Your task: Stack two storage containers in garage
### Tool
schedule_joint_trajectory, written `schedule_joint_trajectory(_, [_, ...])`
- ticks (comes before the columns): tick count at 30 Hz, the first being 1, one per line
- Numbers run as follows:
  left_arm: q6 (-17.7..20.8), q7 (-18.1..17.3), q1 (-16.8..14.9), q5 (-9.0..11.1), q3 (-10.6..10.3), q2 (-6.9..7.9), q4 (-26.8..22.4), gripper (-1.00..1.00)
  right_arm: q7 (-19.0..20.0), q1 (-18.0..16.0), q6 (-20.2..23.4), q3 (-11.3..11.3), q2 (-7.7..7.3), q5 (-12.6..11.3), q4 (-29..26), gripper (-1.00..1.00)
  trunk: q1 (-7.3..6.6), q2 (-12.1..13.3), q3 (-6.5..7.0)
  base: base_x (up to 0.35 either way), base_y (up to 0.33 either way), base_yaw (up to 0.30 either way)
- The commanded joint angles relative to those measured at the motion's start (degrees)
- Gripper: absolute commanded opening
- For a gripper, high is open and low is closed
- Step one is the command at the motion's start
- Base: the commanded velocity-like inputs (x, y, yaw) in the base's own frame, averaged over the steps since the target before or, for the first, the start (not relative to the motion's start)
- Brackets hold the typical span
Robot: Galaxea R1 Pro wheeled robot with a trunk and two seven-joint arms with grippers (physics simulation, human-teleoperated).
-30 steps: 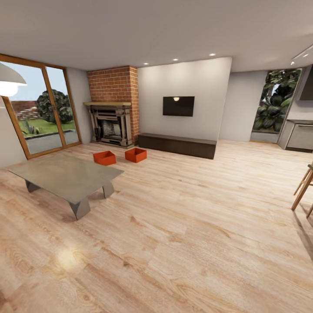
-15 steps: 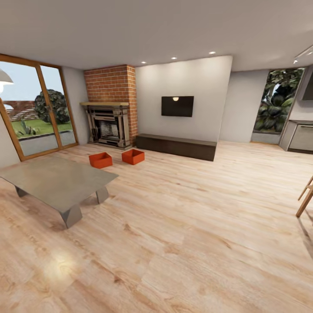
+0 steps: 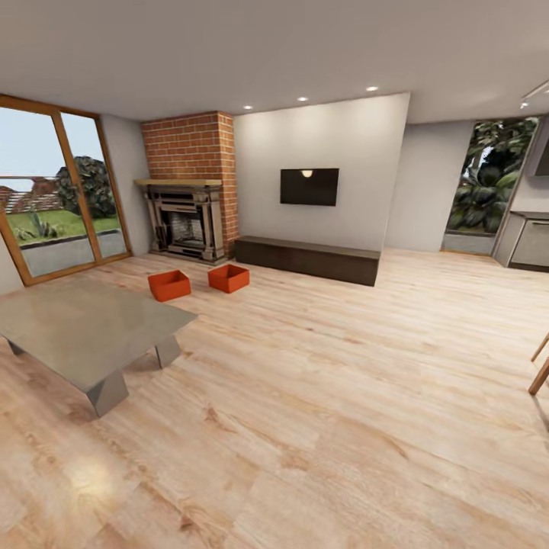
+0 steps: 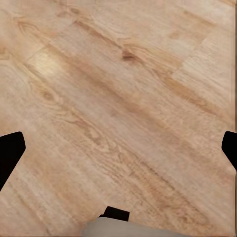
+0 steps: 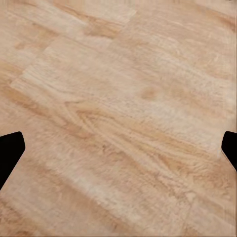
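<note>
Two orange-red storage containers (image 3: pixel 169 285) (image 3: pixel 229 277) sit on the light wood-plank floor (image 3: pixel 320 396) of the living room, far ahead of me and toward the left of my head view. They stand side by side with a small gap between them, both upright and open-topped, and I can't see anything inside either one. They lie just in front of the red brick fireplace (image 3: pixel 187 221), and the one nearer the wall is close to the end of the long dark brown bench chest (image 3: pixel 306 259). Above that chest a black TV (image 3: pixel 309 187) hangs on the pale wall.

Nearer to me on the left is the grey coffee table (image 3: pixel 84 328), its far corner pointing toward the containers but well apart from them. Behind it the wood-framed glass door (image 3: pixel 49 198) looks out on grass and shrubs. At the right edge I see slanted wooden legs (image 3: pixel 540 366) of some piece of furniture, and farther back a window (image 3: pixel 488 183) full of foliage.

My left wrist camera looks down on bare planks; the left hand (image 4: pixel 118 150) has its dark fingertips (image 4: pixel 9 150) spread to opposite edges of the picture, so it is wide apart and holding nothing. The right hand (image 5: pixel 118 148) is the same over the planks, fingertips (image 5: pixel 9 148) spread wide, nothing between them.
</note>
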Motion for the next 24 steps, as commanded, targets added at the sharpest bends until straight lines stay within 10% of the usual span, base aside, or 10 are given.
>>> schedule_joint_trajectory(1, [-0.3,0.1,-0.1,-0.4,0.4,0.02,0.2,1.00,0.0,0.0,0.0,-0.1,0.00,0.3,-0.1,1.00,0.04,0.0,-0.05,0.327,-0.124,0.000])
schedule_joint_trajectory(24, [-0.3,0.1,-0.1,-0.4,0.5,0.04,0.2,1.00,0.0,0.0,0.0,-0.1,0.00,0.3,-0.1,1.00,0.04,0.0,-0.05,0.327,-0.097,0.000])
